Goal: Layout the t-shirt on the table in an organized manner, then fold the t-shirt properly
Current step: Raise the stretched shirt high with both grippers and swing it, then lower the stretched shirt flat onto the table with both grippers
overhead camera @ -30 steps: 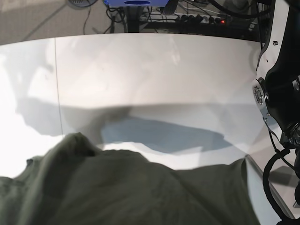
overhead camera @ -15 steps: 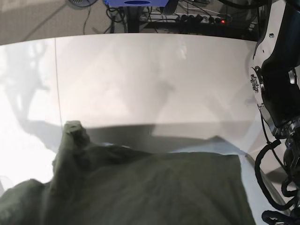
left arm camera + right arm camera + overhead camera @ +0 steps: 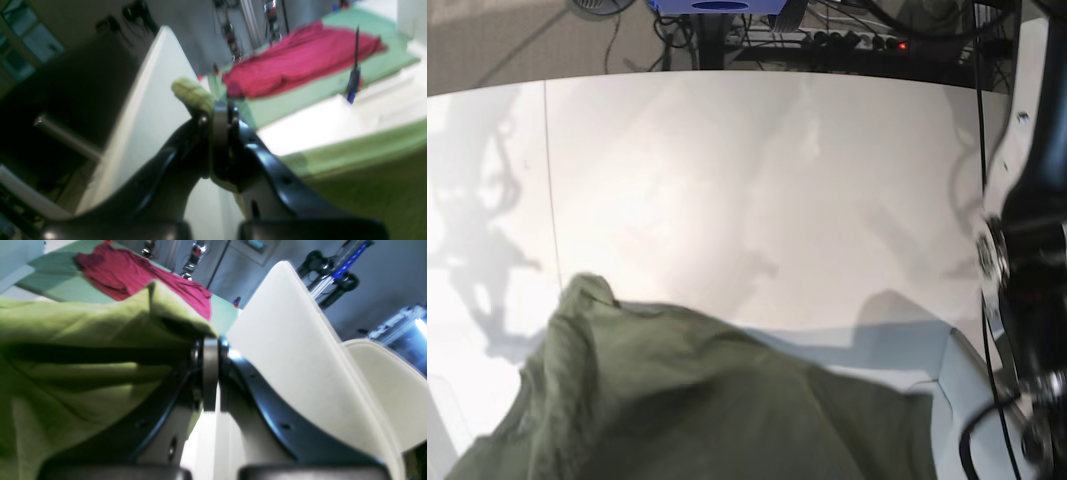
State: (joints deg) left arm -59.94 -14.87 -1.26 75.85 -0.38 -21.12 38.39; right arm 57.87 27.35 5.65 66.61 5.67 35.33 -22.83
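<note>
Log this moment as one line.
left end effector: shut on t-shirt | right end effector: shut on t-shirt | t-shirt: lifted, bunched over table

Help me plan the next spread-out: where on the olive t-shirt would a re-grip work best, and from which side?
Probably the raised fold of the t-shirt at its far left corner in the base view. It stands up off the table, so fingers could pinch it from above, coming from the bare tabletop beyond. The rest hangs in the air between the two grippers.
</note>
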